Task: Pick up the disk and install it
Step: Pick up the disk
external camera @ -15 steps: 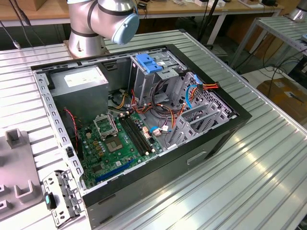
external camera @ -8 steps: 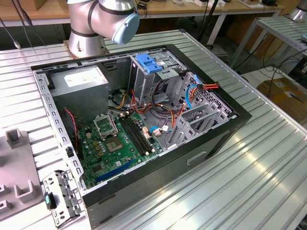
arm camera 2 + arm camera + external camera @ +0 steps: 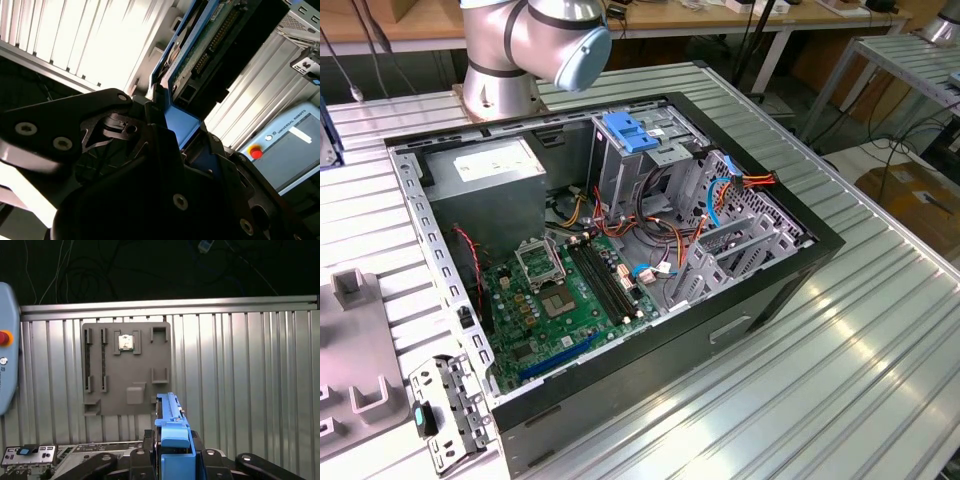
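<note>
Disk [image 3: 172,425]: clenched in the gripper [image 3: 173,452] across its flat faces, edge-on, well above the ribbed table [image 3: 240,380] and outside the computer case [image 3: 720,330]. This grip leaves the blue rails bare, likely for sliding into guides. The case lies open side up, so approach from above looks free. Fixture plate [image 3: 126,390] sits below the disk. Drive cage [image 3: 620,170] has cables [image 3: 660,225] crowding one flank, so margins look tight.
</note>
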Robot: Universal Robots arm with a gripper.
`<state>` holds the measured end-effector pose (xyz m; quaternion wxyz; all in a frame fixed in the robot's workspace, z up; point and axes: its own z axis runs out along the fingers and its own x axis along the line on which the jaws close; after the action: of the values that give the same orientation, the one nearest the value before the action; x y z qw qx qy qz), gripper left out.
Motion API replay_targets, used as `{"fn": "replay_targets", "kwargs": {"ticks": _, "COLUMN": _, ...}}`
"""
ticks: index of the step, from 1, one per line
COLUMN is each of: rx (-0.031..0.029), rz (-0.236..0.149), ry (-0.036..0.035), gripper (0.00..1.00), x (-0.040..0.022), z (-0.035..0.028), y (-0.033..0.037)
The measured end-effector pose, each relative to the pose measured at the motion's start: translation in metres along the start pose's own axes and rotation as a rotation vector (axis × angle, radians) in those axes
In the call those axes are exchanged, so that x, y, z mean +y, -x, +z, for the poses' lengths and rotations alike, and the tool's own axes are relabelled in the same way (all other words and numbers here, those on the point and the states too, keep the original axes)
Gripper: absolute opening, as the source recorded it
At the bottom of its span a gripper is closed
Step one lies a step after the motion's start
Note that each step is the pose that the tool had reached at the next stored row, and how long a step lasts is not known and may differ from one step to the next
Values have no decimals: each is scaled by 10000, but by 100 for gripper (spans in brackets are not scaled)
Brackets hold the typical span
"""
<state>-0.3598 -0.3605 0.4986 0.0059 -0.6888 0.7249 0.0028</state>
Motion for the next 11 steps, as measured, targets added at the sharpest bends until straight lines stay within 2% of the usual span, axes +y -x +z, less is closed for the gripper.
{"fn": "replay_targets", "kwargs": {"ticks": 2, "rx": 0, "rz": -1, "ry": 1, "gripper": 37, "x": -21, "z": 0, "y": -5}}
{"fn": "replay_targets", "kwargs": {"ticks": 8, "rx": 0, "rz": -1, "ry": 1, "gripper": 37, "x": -52, "z": -2, "y": -119}}
{"fn": "replay_targets", "kwargs": {"ticks": 11, "rx": -1, "rz": 0, "ry": 0, "gripper": 37, "x": -85, "z": -1, "y": -145}}
